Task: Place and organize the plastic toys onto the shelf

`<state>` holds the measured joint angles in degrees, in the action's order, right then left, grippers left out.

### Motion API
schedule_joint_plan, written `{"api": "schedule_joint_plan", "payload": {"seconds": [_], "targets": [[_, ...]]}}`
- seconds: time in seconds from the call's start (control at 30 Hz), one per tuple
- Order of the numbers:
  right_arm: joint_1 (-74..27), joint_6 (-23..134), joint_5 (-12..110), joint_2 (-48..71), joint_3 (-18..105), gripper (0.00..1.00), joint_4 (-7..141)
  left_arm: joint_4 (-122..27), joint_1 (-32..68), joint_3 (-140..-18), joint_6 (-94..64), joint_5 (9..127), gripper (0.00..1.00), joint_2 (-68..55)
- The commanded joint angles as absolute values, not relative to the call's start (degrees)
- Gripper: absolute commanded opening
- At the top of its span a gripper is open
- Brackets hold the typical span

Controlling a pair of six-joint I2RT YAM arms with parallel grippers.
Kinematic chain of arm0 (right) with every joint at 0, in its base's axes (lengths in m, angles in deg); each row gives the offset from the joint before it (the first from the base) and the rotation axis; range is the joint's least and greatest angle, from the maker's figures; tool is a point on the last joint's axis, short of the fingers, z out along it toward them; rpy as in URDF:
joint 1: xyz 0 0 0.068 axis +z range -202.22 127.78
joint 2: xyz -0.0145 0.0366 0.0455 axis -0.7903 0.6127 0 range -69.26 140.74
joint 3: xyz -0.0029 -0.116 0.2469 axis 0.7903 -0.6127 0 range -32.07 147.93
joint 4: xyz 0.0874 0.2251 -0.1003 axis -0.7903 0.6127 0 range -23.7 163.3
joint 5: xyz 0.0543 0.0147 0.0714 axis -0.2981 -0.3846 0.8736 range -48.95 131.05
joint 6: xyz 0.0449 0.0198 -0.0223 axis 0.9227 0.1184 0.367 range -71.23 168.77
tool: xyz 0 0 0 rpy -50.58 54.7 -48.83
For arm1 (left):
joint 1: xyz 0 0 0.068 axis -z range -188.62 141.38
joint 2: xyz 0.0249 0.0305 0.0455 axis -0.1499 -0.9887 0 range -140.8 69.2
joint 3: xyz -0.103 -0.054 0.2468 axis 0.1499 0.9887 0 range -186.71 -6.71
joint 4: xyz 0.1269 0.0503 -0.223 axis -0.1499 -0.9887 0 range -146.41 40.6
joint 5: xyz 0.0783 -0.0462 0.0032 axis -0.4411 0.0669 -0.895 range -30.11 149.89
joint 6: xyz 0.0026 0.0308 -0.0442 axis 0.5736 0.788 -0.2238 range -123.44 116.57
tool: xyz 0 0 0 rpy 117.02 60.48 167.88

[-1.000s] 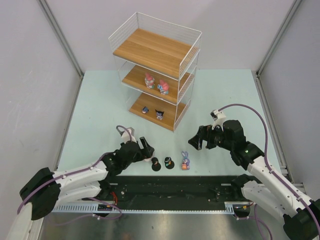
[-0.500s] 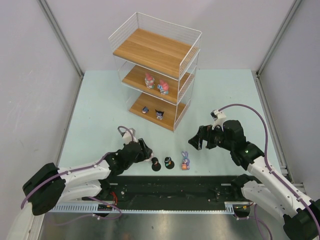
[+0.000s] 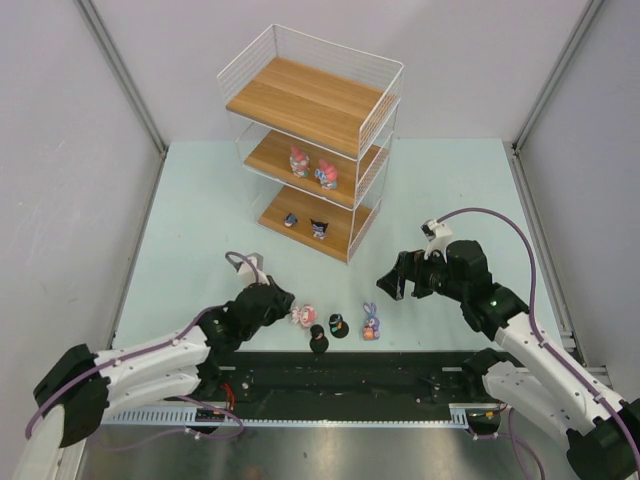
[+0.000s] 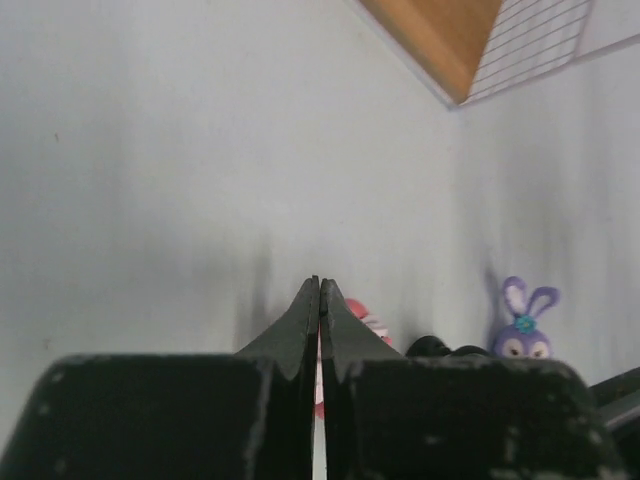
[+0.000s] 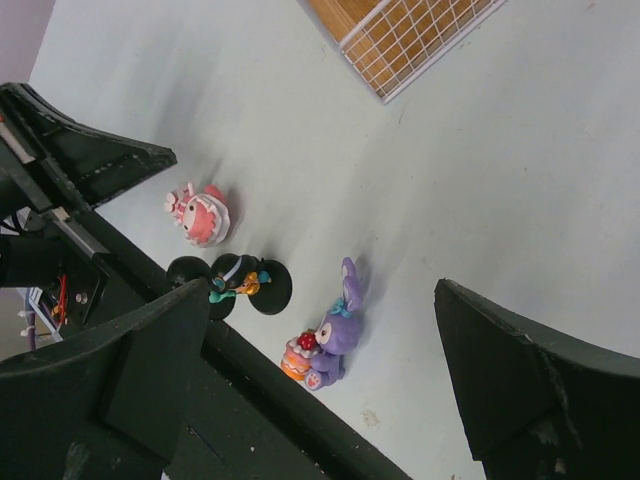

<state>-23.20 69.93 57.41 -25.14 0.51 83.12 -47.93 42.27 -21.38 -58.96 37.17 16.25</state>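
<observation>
Pink-white toy [image 3: 302, 316]: on its side on the tabletop, just past the left tool [image 3: 288, 308] tips, toward the right tool. Near the tips but not touching in the right wrist view [image 5: 200, 215]. Not held.
Handling (judged): hard moulded plastic, v. light, smooth and rounded. Likely to skid or pop out of a pinch. No give, prob. not fragile.
Where to grip (judged): across the mid-body below the head, jaws low to the tabletop [image 3: 200, 220], pads on the flatter sides.
Left tool state: jaws pressed together, nothing between them. Wrist view shows only a thin slit at the tips [image 4: 320, 285]. Needs opening before any pick.
Dark figs [image 3: 338, 327]: two on round black bases, just beyond the pink one from the left tool. Can't tell if both are upright.
Bunny [image 3: 371, 324]: purple, ears up in the left wrist view [image 4: 525, 325]. Sits approx. between the two tools, nearer the right one.
Right tool [image 3: 395, 285]: jaws wide, empty, hangs above the tabletop with the bunny just below and inboard of it.
Shelf [image 3: 310, 140]: well beyond both tools. Mid board has a pink-white pair [image 3: 313, 166], bottom board a small dark pair [image 3: 305, 224].
Progress (judged): approx. half done, 4 toys not yet shelved.
</observation>
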Motion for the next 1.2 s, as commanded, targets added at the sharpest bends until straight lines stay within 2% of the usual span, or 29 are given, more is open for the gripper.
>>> {"api": "schedule_joint_plan", "payload": {"seconds": [0.0,0.27,0.3,0.33,0.4,0.43,0.53,0.6,0.73,1.0,1.17], "targets": [[-23.39,70.56,58.19,-26.10,0.36,1.00,80.54,-50.53,42.53,-22.96,-58.72,33.62,0.00,22.60],[-23.39,71.27,58.98,-25.31,0.36,1.00,79.57,-53.19,42.53,-24.55,-56.17,33.16,0.02,24.02],[-23.39,71.27,58.89,-25.40,0.36,1.00,79.66,-52.40,42.53,-24.20,-55.73,34.04,0.09,24.02],[-23.39,71.09,58.89,-25.57,0.27,0.99,79.75,-51.00,42.53,-23.33,-54.95,35.01,0.32,24.19],[-23.39,71.09,58.80,-25.66,0.27,1.00,80.01,-49.67,42.53,-21.92,-53.89,38.43,0.53,25.16],[-23.39,70.92,58.80,-25.66,0.36,1.00,80.10,-47.84,42.53,-21.56,-53.28,39.23,0.71,25.68],[-23.39,70.83,58.89,-25.58,0.36,1.00,80.36,-45.38,42.53,-20.07,-50.65,43.62,0.80,27.71],[-23.39,70.74,58.89,-25.31,0.27,1.00,80.28,-43.44,42.53,-18.76,-47.84,46.95,0.82,28.41],[-23.30,71.18,59.33,-24.79,0.27,1.00,79.75,-40.62,42.53,-17.69,-45.19,50.65,0.94,26.85],[-23.12,71.44,59.33,-24.87,0.36,1.00,80.10,-44.39,42.62,-23.48,-44.22,51.72,0.94,14.63],[-23.12,71.27,59.06,-25.31,0.36,1.00,80.71,-45.54,43.14,-24.37,-43.78,50.66,0.93,12.33]]}}
